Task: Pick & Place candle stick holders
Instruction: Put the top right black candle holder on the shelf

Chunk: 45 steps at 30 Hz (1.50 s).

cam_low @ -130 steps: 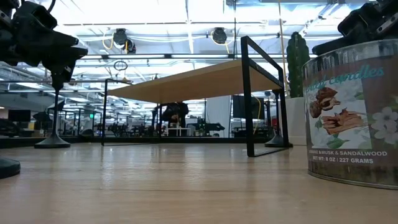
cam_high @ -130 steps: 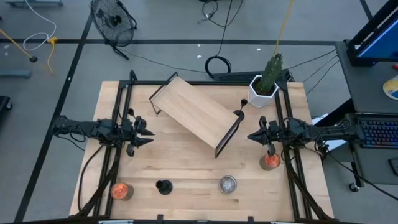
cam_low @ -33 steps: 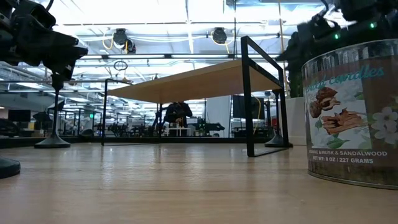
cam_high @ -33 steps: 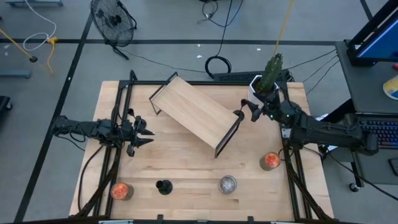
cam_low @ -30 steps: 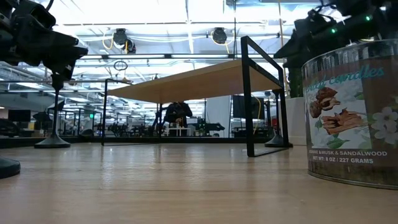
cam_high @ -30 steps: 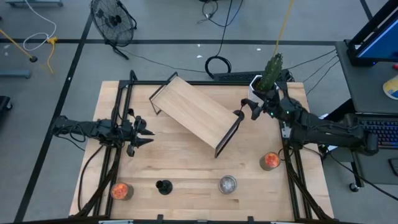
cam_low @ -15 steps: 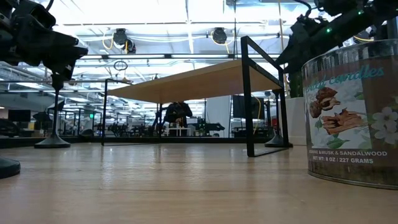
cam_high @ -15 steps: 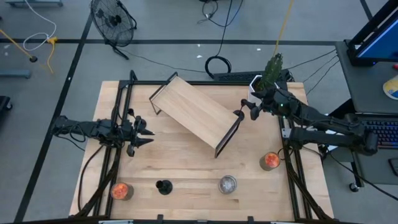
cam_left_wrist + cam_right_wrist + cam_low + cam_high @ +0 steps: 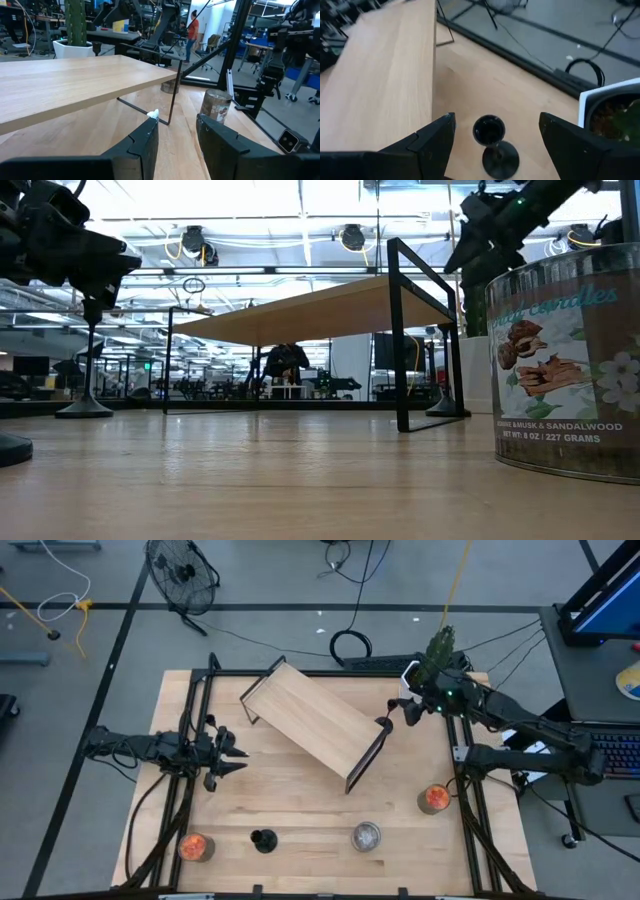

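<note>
Hovering above black holder [image 9: 491, 145], right tool [image 9: 408, 710] is spreading fingers [image 9: 436, 139] wide either side of cup, not touching. Holder is standing upright on worktop [image 9: 300, 805] between shelf [image 9: 312, 720] end and cactus pot [image 9: 415, 680]. Left tool [image 9: 232, 758] is waiting at worktop's left side, fingers [image 9: 145, 140] slightly parted, gripping nothing. Near front edge: orange cup [image 9: 195, 846], second black holder [image 9: 263, 839], silvery cup [image 9: 366, 836] are sitting in row. Second orange cup [image 9: 433, 799] is resting near right edge.
</note>
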Available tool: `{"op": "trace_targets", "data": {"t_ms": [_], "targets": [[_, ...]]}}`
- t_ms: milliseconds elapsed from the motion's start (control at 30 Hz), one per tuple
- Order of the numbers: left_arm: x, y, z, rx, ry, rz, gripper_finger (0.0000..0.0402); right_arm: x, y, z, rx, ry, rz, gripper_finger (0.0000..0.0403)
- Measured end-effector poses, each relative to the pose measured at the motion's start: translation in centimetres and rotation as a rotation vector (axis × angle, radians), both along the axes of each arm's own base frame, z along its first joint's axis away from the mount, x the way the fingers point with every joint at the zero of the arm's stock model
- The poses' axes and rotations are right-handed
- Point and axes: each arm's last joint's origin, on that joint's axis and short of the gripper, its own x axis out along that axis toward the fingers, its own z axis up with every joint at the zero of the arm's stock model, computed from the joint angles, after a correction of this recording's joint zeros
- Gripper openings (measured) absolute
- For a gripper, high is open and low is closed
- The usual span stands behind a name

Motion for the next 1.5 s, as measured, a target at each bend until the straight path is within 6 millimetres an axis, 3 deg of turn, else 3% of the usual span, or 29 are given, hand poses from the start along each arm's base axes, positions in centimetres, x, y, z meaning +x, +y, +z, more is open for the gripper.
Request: {"op": "trace_targets", "data": {"t_ms": [567,1500], "targets": [[0.0,0.0,0.0,-0.001,0.000,0.000,0.0138,2.9,-1.5,-1.0,0.158,0.177,-0.013,0.0279],[0.0,0.0,0.0,-0.002,0.000,0.000,0.0138,2.2,-2.7,-1.5,0.265,0.155,-0.106,0.0279]]}}
